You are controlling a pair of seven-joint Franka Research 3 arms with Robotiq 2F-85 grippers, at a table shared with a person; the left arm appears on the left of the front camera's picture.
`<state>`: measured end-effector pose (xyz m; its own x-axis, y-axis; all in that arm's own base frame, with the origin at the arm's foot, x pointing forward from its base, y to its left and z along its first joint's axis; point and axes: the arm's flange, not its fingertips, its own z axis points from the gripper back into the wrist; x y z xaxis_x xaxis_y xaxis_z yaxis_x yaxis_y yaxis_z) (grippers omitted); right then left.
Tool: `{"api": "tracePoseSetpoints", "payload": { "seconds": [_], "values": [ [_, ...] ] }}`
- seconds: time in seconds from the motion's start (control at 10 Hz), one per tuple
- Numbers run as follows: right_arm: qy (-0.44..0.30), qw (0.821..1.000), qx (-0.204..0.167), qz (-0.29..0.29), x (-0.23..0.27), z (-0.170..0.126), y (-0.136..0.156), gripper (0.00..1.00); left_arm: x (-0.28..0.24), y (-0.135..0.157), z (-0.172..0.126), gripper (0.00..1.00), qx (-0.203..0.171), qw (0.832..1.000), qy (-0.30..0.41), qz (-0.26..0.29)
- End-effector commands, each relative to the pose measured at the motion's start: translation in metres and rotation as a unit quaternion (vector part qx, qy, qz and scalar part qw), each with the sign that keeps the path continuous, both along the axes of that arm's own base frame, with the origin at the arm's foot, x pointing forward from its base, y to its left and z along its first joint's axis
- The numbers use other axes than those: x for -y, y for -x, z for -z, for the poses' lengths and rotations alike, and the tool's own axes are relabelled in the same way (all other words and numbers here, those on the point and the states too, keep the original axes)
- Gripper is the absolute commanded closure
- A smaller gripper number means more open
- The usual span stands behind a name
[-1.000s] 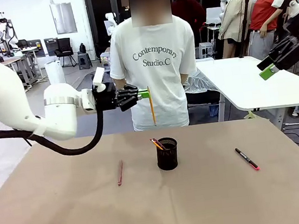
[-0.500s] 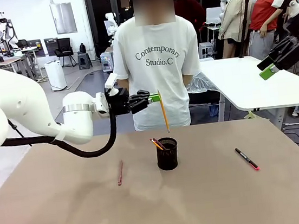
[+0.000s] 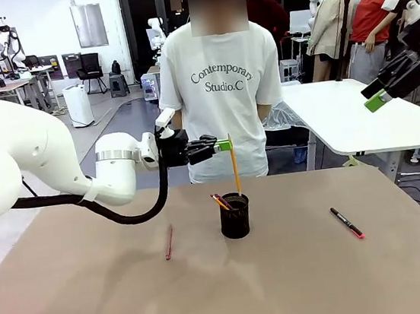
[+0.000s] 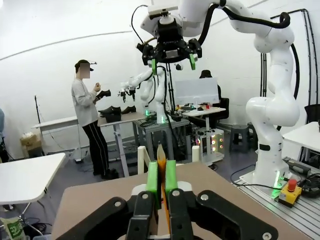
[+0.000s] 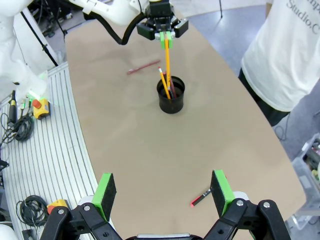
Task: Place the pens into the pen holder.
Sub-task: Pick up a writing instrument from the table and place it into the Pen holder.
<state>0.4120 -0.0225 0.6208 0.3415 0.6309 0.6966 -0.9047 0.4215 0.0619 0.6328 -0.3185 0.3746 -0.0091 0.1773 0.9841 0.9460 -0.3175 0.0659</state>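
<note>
Brown table (image 3: pixel 98 308): left tool (image 3: pixel 226 143) clamps pencil (image 3: pixel 236 173) over pen holder (image 3: pixel 235 219); right tool (image 5: pixel 163 190) agape; marker (image 3: pixel 348 223) aside.

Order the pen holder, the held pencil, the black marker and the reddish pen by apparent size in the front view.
1. pen holder, bulkiest.
2. pencil, longest stick.
3. black marker.
4. reddish pen, nearly alike with the marker; both lie foreshortened, so unsure.

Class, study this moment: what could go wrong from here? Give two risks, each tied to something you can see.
1. The left gripper pinches the yellow pencil only near its top, so the tip could swing and catch the rim of the pen holder instead of entering.
2. The leaning pencil already inside could deflect it, or the holder might tip.
</note>
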Motion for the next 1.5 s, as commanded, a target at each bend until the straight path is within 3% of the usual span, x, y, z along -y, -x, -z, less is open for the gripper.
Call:
{"api": "tracePoseSetpoints", "payload": {
  "seconds": [0.0, 0.2, 0.7, 0.8, 1.3, 1.4],
  "values": [
    [-0.002, 1.0, 0.002, -0.001, 0.0, -0.001, 0.0, 0.0, -0.002, -0.006, 0.004, 1.0, -0.008, 1.0, -0.026, 0.004],
    [-0.002, 1.0, 0.002, -0.001, 0.0, -0.001, 0.0, 0.0, -0.003, -0.008, 0.011, 1.0, -0.005, 1.0, -0.022, 0.001],
    [-0.002, 1.0, 0.002, -0.001, 0.0, -0.001, 0.0, 0.0, -0.005, -0.007, 0.012, 0.06, 0.0, 1.0, -0.017, 0.004],
    [-0.002, 1.0, 0.002, -0.001, 0.0, -0.001, 0.0, 0.0, -0.007, -0.006, 0.01, 0.0, 0.003, 1.0, -0.02, 0.001],
    [-0.002, 1.0, 0.002, -0.001, 0.0, -0.001, 0.0, 0.0, -0.012, -0.002, 0.003, 0.0, 0.026, 0.998, -0.059, -0.005],
    [-0.002, 1.0, 0.002, -0.001, 0.0, -0.001, 0.0, 0.0, -0.006, -0.008, 0.009, 0.0, 0.012, 0.999, -0.035, -0.006]
  ]
}}
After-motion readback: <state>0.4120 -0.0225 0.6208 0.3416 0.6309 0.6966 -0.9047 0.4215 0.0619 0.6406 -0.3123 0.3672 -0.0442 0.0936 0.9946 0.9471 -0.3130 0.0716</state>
